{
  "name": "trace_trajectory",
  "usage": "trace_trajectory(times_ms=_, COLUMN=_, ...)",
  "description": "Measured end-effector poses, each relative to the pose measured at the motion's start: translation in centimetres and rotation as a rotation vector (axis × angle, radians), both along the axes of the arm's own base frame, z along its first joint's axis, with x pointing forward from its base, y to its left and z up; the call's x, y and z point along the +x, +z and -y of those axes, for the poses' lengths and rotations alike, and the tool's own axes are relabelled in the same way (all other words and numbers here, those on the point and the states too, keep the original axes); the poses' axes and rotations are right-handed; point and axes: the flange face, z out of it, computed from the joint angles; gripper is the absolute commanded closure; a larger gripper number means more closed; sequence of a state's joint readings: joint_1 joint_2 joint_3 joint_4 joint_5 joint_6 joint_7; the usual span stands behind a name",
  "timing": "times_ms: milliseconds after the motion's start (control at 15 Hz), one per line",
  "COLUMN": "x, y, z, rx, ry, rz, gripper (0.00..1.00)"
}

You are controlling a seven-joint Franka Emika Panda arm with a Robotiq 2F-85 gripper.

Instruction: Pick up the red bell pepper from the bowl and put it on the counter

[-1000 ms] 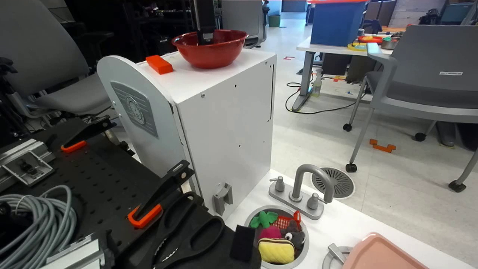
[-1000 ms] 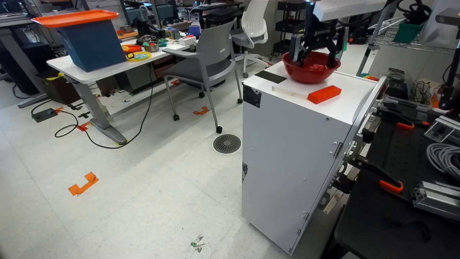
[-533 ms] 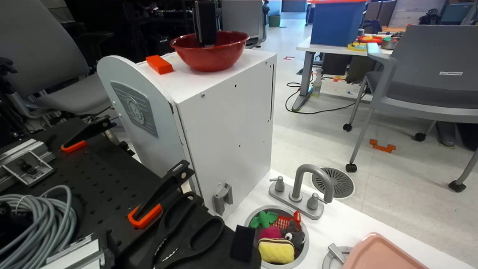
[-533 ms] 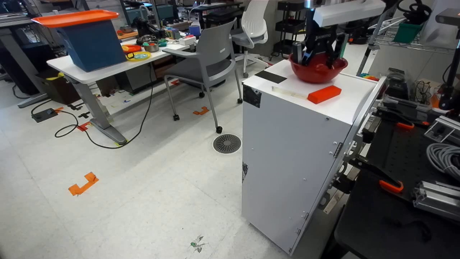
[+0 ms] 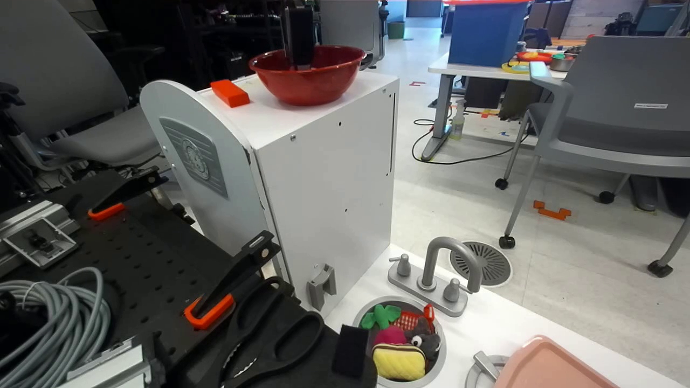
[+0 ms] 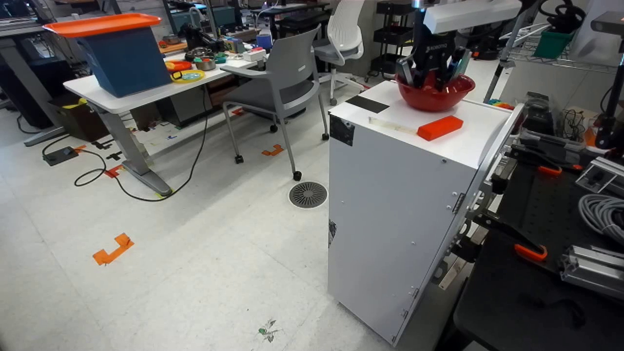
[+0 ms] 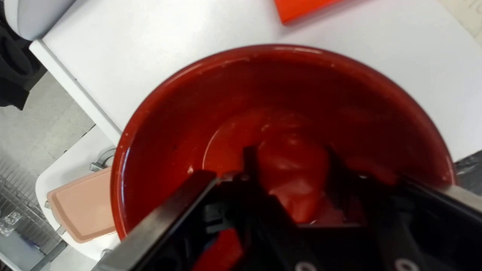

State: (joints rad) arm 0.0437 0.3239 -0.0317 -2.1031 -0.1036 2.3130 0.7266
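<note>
Over at the upper right of an exterior view there's a white worktop: a red bowl stands upright on it, an orange-red block lies just in front, and a flat dark rectangle to the left.

Orange block, blue bin on white desk, grey chair, faucet

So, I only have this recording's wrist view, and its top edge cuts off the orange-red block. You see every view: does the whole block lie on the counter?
Observer: Yes, both exterior views show the whole orange-red block lying on the counter.
Operator: Right, and what is near the pink tray that my frame leaves out?
Observer: In an exterior view, a round sink holding toys, a yellow one among them.
</note>
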Motion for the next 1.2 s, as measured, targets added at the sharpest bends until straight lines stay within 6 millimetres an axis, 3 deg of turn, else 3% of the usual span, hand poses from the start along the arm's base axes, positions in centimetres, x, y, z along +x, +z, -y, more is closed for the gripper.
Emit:
trace_trajectory(times_ms=533, x=0.1, y=1.3, z=-0.6, rx=0.000, ry=0.012, rz=0.020, gripper=0.82)
trace_trajectory(times_ms=933, x=-0.7, y=5.9, z=-3.0, rx=-0.013, ry=0.073, rz=0.073, gripper=0.82)
trace_trajectory(times_ms=1200, x=-1.9, y=8.2, z=-3.4, rx=-0.019, ry=0.094, rz=0.094, gripper=0.82)
